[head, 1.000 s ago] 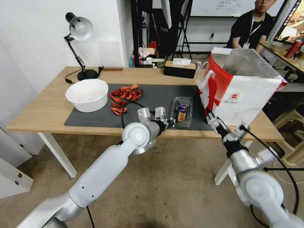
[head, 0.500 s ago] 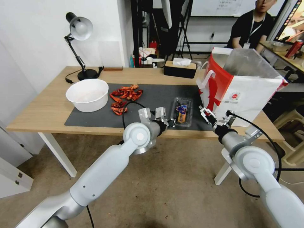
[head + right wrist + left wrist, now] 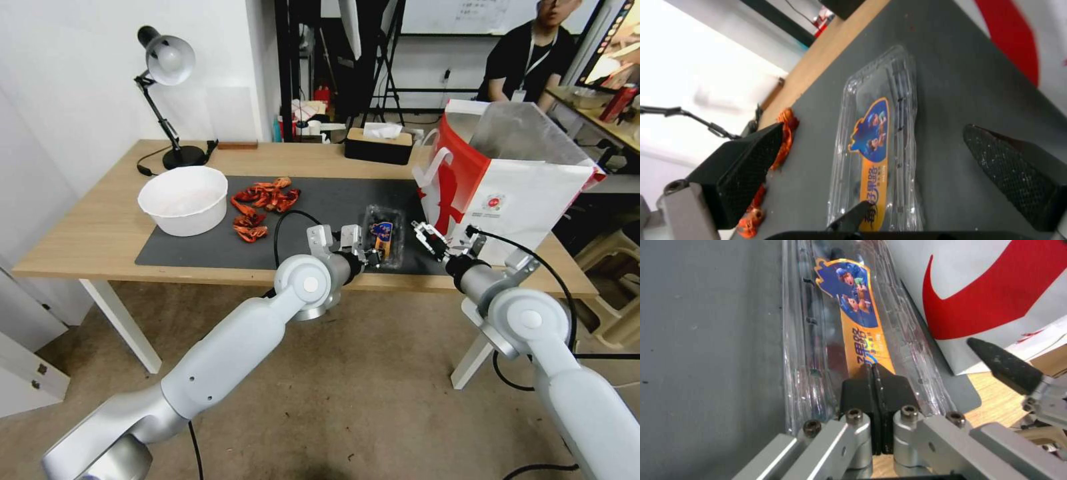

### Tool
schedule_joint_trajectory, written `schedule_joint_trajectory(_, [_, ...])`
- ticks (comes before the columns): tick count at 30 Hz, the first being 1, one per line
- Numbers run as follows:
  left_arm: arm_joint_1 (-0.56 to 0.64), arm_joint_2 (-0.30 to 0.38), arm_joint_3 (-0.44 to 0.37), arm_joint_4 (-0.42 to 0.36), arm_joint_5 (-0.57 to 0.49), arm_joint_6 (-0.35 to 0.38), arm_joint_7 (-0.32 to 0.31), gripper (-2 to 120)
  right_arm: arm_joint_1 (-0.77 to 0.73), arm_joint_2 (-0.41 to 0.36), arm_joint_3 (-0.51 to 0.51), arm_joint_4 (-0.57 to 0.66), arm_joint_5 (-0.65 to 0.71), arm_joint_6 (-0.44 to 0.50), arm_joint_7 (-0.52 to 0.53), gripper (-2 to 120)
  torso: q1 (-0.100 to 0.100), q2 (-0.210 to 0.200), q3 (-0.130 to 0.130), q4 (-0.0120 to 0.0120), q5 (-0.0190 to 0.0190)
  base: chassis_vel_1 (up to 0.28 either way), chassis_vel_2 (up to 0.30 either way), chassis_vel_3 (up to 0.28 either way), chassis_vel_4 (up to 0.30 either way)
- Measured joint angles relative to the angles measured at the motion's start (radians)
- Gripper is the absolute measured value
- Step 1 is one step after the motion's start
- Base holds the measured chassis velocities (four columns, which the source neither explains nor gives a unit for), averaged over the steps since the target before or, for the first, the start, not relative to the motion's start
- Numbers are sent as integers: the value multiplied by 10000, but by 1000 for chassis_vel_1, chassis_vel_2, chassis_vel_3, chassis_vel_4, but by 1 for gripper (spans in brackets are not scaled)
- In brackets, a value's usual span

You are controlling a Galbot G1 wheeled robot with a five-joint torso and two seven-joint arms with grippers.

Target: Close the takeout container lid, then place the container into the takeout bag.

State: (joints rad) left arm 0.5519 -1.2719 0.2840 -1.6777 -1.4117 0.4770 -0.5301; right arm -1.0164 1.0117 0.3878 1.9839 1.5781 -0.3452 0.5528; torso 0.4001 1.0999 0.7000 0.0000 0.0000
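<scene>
At the near end of the clear plastic clamshell takeout container, the left gripper rests with its black fingertips pressed together on the stickered lid. Just beside the container, the right gripper hovers with jaws spread wide. To the right of the container stands the large white paper takeout bag with red side panels, mouth open.

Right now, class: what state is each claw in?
Left claw: closed, pressing on the near end of the takeout container.
Right claw: open, empty, just right of the container.
</scene>
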Motion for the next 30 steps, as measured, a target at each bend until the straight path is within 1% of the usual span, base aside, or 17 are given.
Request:
schedule_joint_trajectory(6, [23, -26, -5, -14, -6, -35, -28, 0, 673, -6, -519, -384, 269, -629, 694, 100, 0, 0, 0, 1, -1, 0, 0, 0, 0])
schedule_joint_trajectory(15, [38, -25, -5, -4, -9, -93, -36, 0, 1321, 107, -929, -837, 527, -1027, 968, 100, 0, 0, 0, 0, -1, 0, 0, 0, 0])
schedule_joint_trajectory(19, [44, -13, -12, -13, -21, -100, -37, 0, 1827, 139, -1151, -1089, 863, -1473, 1454, 100, 0, 0, 0, -1, 0, 0, 0, 0, 0])
schedule_joint_trajectory(20, [44, -13, -12, -13, -21, -100, -37, 0, 1827, 139, -1151, -1089, 863, -1473, 1454, 100, 0, 0, 0, -1, 0, 0, 0, 0, 0])
schedule_joint_trajectory(23, [44, -4, -25, -37, -24, -106, -38, 0, 2230, 215, -1313, -1328, 1143, -1783, 2057, 100, 0, 0, 0, 0, -1, 0, 0, 0, 0])
schedule_joint_trajectory(24, [44, -4, -25, -37, -24, -106, -38, 0, 2230, 215, -1313, -1328, 1143, -1783, 2057, 100, 0, 0, 0, 0, -1, 0, 0, 0, 0])
schedule_joint_trajectory(25, [48, -2, -33, -43, -25, -112, -39, 0, 2393, 241, -1354, -1421, 1389, -1995, 2405, 99, 0, 0, -1, 0, -1, 0, 0, 0, 0])
schedule_joint_trajectory(26, [56, 2, -40, -47, -26, -120, -40, 0, 2500, 257, -1380, -1480, 1615, -2177, 2646, 96, 0, 0, -1, 0, -1, 0, 0, 0, 0])
schedule_joint_trajectory(27, [56, 2, -40, -47, -26, -120, -40, 0, 2500, 257, -1380, -1480, 1615, -2177, 2646, 96, 0, 0, -1, 0, -1, 0, 0, 0, 0])
schedule_joint_trajectory(28, [68, 6, -48, -50, -26, -131, -40, 0, 2616, 284, -1414, -1557, 1802, -2331, 2834, 89, 0, 0, -1, 0, -1, 0, 0, 0, 0])
schedule_joint_trajectory(30, [99, 23, -71, -74, -27, -146, -40, 0, 2782, 321, -1455, -1660, 2051, -2664, 3061, 82, 0, 0, -1, 0, -1, 0, 0, 0, 0])
